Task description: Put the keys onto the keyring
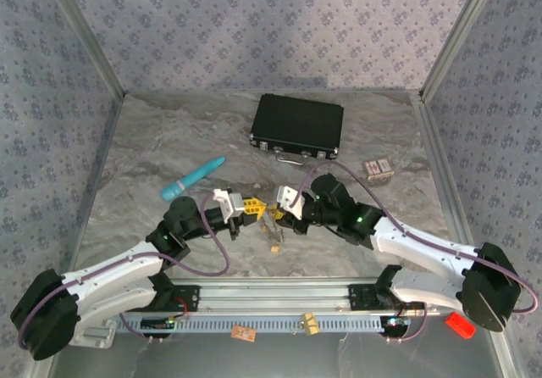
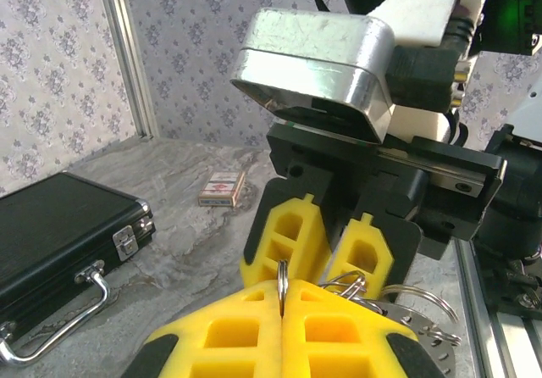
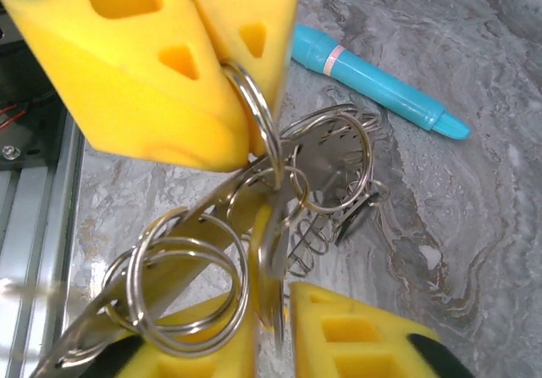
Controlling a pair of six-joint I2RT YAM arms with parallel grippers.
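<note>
In the top view my left gripper [image 1: 251, 208] and right gripper [image 1: 278, 211] meet tip to tip at mid-table. The left gripper [image 2: 282, 297] is shut on a thin wire loop of the keyring [image 2: 282, 278], which stands edge-on between its yellow pads. The keyring [image 3: 254, 111] is a hanging bunch of several split rings and a flat silver plate [image 3: 174, 255]. A thin silver key blade [image 3: 276, 268] dangles between the fingers of my right gripper [image 3: 275, 314]; a narrow gap shows beside it. The small tan spot below the grippers is the end of the hanging bunch.
A black case [image 1: 297, 126] lies at the back, a teal pen [image 1: 193, 179] to the left and a small card box [image 1: 378, 169] to the right. Small tan and orange pieces [image 1: 311, 323] rest on the near rail. Walls close in both sides.
</note>
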